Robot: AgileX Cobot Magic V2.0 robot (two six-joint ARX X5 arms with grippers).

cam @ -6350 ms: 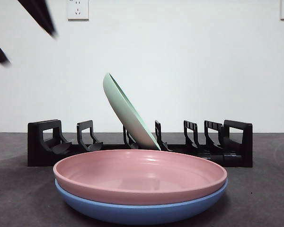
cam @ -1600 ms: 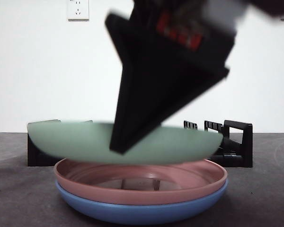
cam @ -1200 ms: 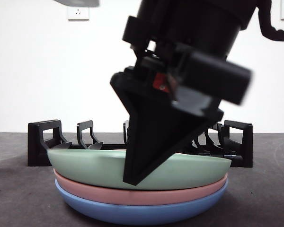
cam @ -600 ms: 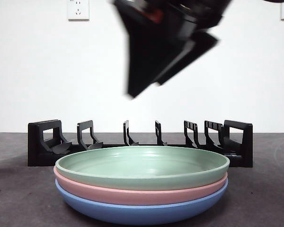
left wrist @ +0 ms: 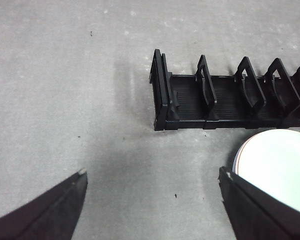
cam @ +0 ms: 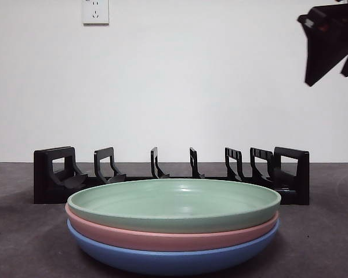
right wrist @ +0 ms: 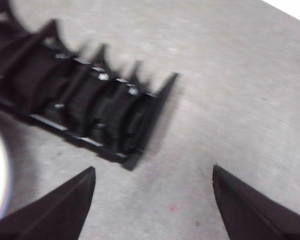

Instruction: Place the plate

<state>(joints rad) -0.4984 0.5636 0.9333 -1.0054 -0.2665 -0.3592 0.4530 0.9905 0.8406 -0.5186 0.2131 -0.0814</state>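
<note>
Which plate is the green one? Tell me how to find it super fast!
Look first for the long black rack standing across the back of the grey table. Right in front of it sits a stack of three plates. The green plate is the top one, lying flat on the pink plate, with the blue plate at the very bottom.

A lab-like test setup: bare white wall (cam: 191,87), wall socket (cam: 95,11), plain grey table (left wrist: 65,75).

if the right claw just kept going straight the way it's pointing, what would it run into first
Probably bare table: the open right claw points at grey surface just past the end of the black rack, though blur leaves depth uncertain.
</note>
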